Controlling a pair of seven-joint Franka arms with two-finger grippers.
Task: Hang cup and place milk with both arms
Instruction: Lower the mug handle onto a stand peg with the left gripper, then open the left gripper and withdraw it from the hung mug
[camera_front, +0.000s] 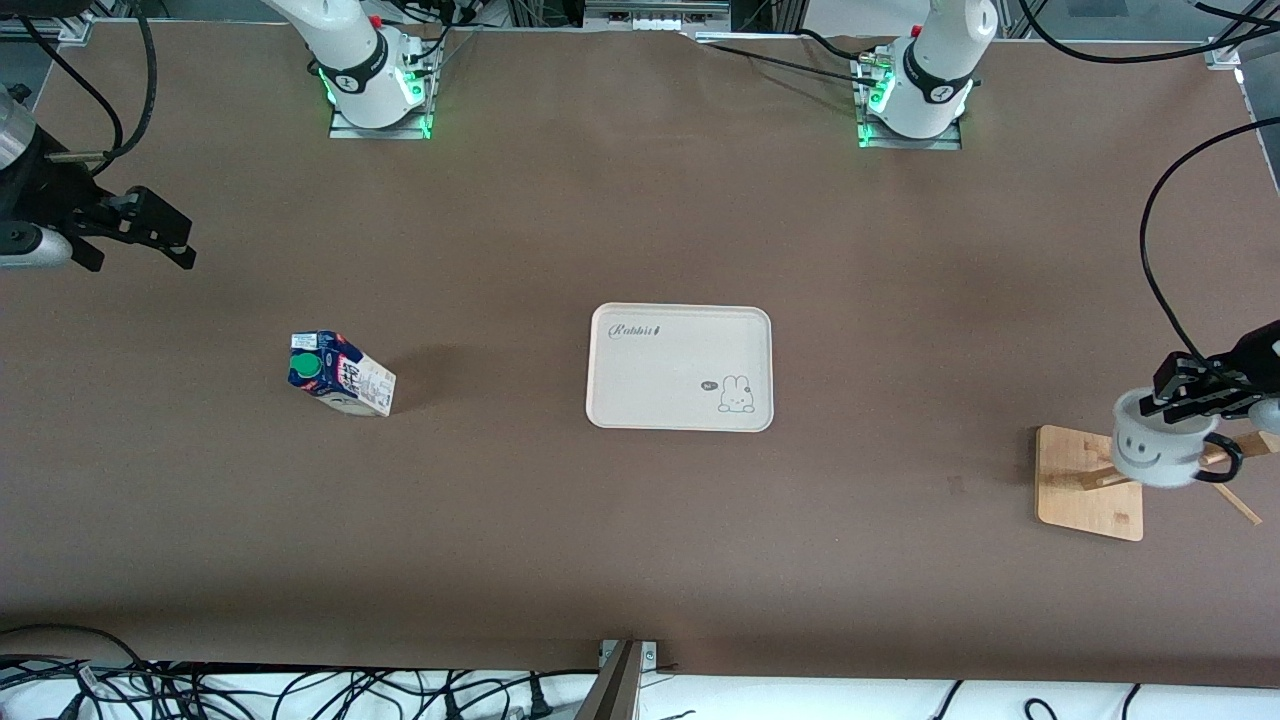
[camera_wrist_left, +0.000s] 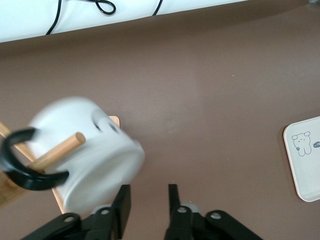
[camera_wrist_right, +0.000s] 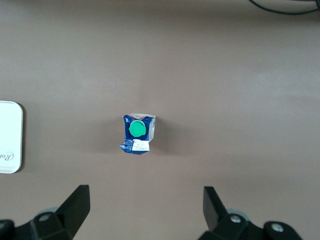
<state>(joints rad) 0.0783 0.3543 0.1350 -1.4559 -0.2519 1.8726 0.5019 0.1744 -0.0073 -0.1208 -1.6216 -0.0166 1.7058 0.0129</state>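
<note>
One cup (camera_front: 1157, 452) on peg (camera_wrist_left: 60, 149); tray (camera_front: 680, 367) bare, milk (camera_front: 341, 374) outside.

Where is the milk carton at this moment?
The milk carton stands on the table toward the right arm's end, level with the white tray and apart from it; the open right end effector is above it.

The surface (camera_front: 620, 520) is a matt brown sheet, faintly mottled. The cup (camera_wrist_left: 87, 150), beside the left fingers (camera_wrist_left: 121, 202), looks like glossy white ceramic with a shiny black handle. The rack (camera_front: 1090, 485) under it is pale, smooth wood. The milk (camera_wrist_right: 137, 134), between and ahead of the right fingers (camera_wrist_right: 75, 205), is printed carton with a green plastic cap. The tray (camera_front: 680, 367) looks like matt cream plastic.
</note>
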